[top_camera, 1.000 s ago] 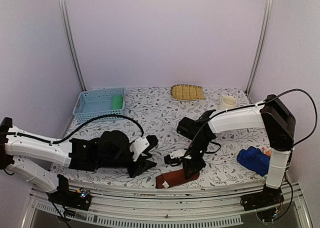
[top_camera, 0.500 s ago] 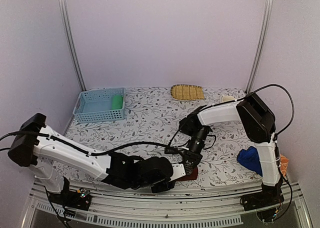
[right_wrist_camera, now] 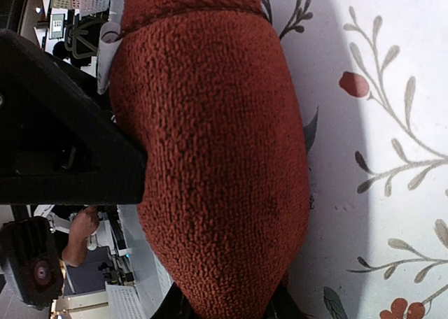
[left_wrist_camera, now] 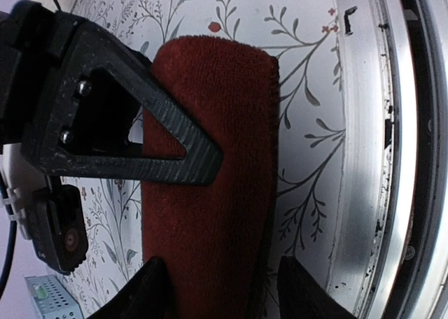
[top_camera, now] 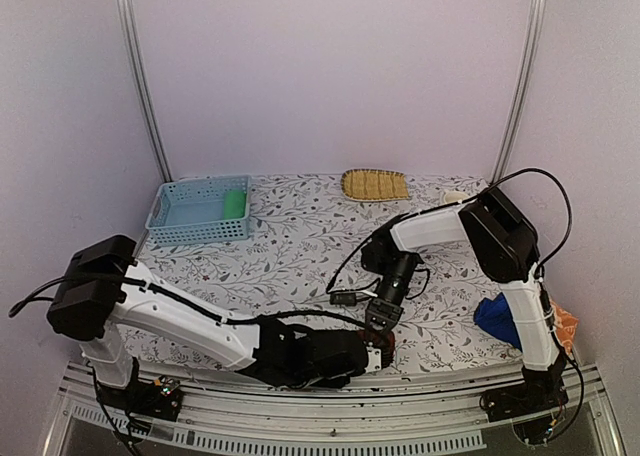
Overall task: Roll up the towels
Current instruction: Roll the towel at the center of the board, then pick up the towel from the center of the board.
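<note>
The dark reddish-brown towel (left_wrist_camera: 210,207) lies rolled at the table's near edge, by the metal rail. My left gripper (left_wrist_camera: 227,298) is open, one finger on either side of the roll's end. My right gripper (right_wrist_camera: 227,312) is shut on the same towel (right_wrist_camera: 217,158), which bulges out between its fingers. In the top view both grippers, left (top_camera: 370,356) and right (top_camera: 383,324), meet over the towel and hide most of it. A royal blue towel (top_camera: 505,321) and an orange towel (top_camera: 566,326) lie at the right. A green towel (top_camera: 235,203) sits in the basket.
The pale blue basket (top_camera: 185,216) stands at the back left and the yellow straw tray (top_camera: 375,184) at the back centre. A cream cup (top_camera: 455,196) shows behind the right arm. The metal rail (left_wrist_camera: 364,158) runs right beside the towel.
My left arm moved down and a little sideways and its jaws widened around the towel. My right gripper stayed nearly in place, keeping its grip on the towel.
</note>
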### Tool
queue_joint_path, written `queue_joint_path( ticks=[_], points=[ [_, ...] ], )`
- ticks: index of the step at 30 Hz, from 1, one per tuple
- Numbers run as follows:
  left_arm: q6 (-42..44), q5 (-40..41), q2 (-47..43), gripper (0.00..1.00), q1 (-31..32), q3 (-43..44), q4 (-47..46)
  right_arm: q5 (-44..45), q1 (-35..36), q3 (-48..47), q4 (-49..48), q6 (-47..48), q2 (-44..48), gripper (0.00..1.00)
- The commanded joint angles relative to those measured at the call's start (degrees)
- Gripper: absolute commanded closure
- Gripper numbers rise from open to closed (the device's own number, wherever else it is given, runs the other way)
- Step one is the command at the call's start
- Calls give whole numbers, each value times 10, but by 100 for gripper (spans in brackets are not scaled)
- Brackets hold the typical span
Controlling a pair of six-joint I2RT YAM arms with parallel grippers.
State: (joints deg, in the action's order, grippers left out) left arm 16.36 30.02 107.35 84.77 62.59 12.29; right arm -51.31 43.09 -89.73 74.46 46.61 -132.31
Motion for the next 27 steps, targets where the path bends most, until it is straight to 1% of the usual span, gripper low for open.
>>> queue_joint_path(
  ticks=[1,7,20,23,25,27],
  points=[
    [42,5,31,44,8,9,-11,26,-3,2,-28,22,-49,86],
    [51,23,76,45,2,25,-18,12,-11,-4,-25,20,-55,84],
    [66,19,106,47,-6,23,-45,-46,-12,-9,6,39,-67,82],
    [69,17,112,50,-7,25,-48,-48,-13,-9,8,38,-67,82],
    [69,14,113,54,-8,25,-48,-49,-13,-7,6,38,-65,74],
    [65,7,112,62,-11,25,-45,-49,-12,-3,2,38,-56,70]
  ],
)
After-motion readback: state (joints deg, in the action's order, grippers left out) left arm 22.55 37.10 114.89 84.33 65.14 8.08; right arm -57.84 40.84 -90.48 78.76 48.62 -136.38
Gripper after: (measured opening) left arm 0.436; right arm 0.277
